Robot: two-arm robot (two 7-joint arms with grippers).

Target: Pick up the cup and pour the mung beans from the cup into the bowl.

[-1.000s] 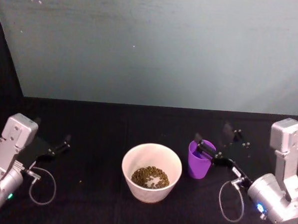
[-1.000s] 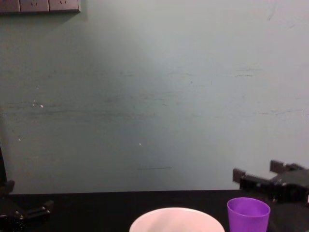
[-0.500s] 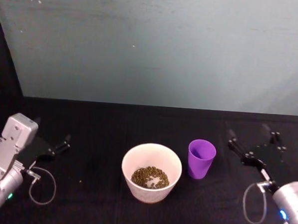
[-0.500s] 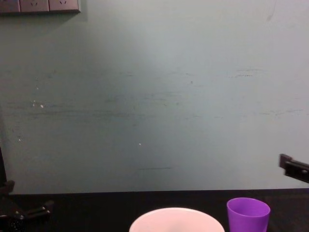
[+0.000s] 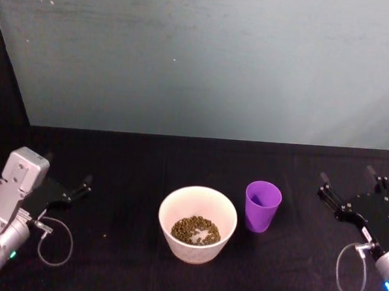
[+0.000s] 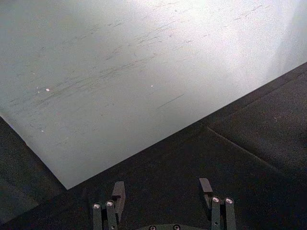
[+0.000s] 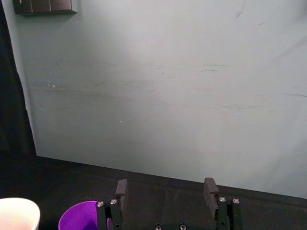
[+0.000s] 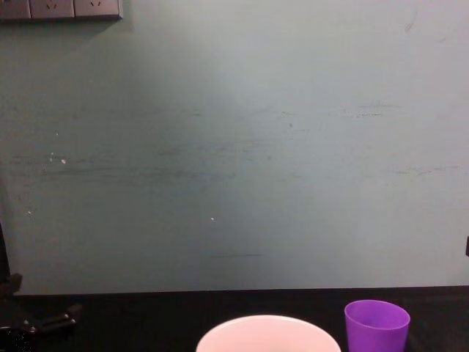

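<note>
**Purple cup set down beside the filled bowl**

Purple, tapered and handleless, the small plastic cup (image 5: 263, 206) is seen upright on the black table (image 5: 135, 162), just right of the wide pale pinkish-white bowl (image 5: 197, 223), where the mung beans (image 5: 196, 230) lie. Light, stiff and smooth, it is judged best gripped across its mid-wall. The right gripper (image 5: 353, 184) is well apart, fingers spread and empty. The left gripper (image 5: 81, 186) is parked at the left, fingers apart.
</note>
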